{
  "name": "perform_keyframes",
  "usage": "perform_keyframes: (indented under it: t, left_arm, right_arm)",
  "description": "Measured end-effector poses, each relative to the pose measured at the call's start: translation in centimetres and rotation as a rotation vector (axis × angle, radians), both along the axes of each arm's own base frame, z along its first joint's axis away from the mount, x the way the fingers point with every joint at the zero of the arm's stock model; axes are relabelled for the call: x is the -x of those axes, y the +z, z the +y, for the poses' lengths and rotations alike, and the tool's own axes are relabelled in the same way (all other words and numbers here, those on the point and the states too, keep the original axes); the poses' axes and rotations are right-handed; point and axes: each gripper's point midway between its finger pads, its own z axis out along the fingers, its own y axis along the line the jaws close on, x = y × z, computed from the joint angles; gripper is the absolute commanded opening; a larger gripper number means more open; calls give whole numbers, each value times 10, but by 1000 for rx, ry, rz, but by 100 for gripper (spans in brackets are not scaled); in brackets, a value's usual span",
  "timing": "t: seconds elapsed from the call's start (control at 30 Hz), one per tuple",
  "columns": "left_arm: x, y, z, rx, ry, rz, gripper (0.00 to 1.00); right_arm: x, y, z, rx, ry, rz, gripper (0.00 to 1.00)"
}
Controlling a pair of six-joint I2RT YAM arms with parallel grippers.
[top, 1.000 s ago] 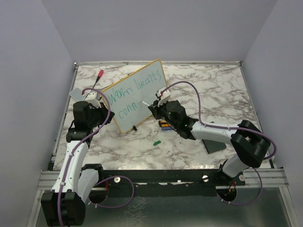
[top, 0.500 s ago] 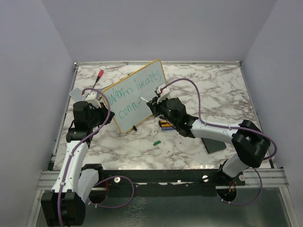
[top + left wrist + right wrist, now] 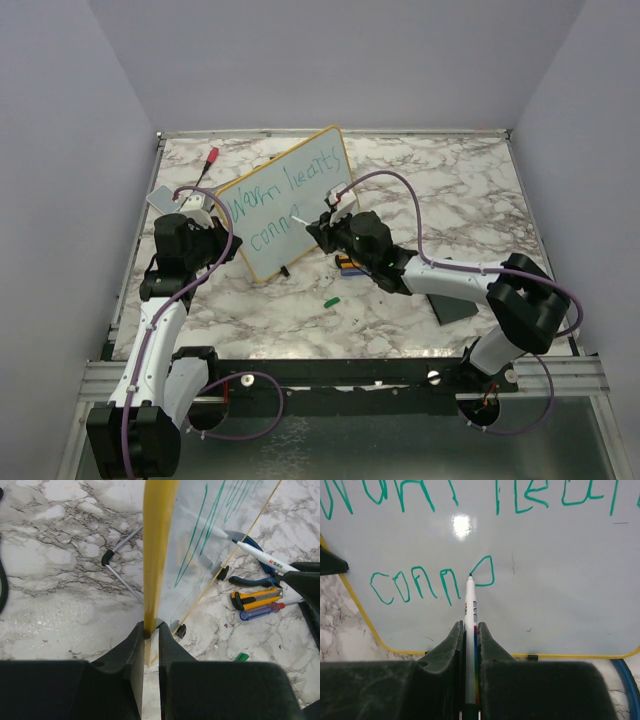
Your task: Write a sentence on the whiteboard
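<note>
At the far left of the marble table (image 3: 450, 190), near its back edge, lies a red-capped marker (image 3: 211, 156), close behind the left end of the whiteboard. Next comes the left gripper (image 3: 151, 630), its two fingers nearly closed and pinching the left side of the yellow-orange frame of the whiteboard (image 3: 330, 195), which the left wrist view sees edge-on. The whiteboard stands upright in the middle-left of the table, leaning back a little on a thin wire stand (image 3: 122, 575) and resting on small black feet (image 3: 181, 630), its face turned towards the arms and its length angled so that the right end sits further back. On it the sentence (image 3: 415, 587) is in teal-green: a top line reading "Warm hearts" and, below it, "conn" followed by an open loop of a further letter. The tip of a white whiteboard marker (image 3: 470, 605) is at the left corner of that loop, against the board's surface. The right gripper (image 3: 471, 630) is nearly closed on the marker's barrel, holding it pointed straight at the board. Just right of the board's lower edge, on the table, lie a yellow-and-black utility knife (image 3: 257, 599) and a blue-handled screwdriver (image 3: 260, 612) side by side, with a small green cap (image 3: 331, 300) nearer the arms. Further right, a flat dark pad (image 3: 455, 305) lies partly under the right arm
</note>
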Motion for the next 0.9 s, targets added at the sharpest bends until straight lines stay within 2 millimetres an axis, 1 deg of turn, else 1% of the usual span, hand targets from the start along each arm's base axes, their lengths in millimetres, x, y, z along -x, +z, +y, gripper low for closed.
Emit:
perform_keyframes:
  t: [0.1, 0.3, 0.47, 0.67, 0.9]
  left_arm:
    - [0, 0, 0, 0, 0, 0, 0]
    - [0, 0, 0, 0, 0, 0, 0]
    - [0, 0, 0, 0, 0, 0, 0]
    - [0, 0, 0, 0, 0, 0, 0]
    - [0, 0, 0, 0, 0, 0, 0]
  right_arm:
    - [6, -8, 2, 6, 11, 19, 1]
    - [10, -20, 1, 10, 6, 51, 1]
    - [8, -23, -3, 13, -27, 59, 1]
    - [2, -26, -12, 35, -88, 55, 1]
    - [-2, -25, -21, 46, -131, 40, 1]
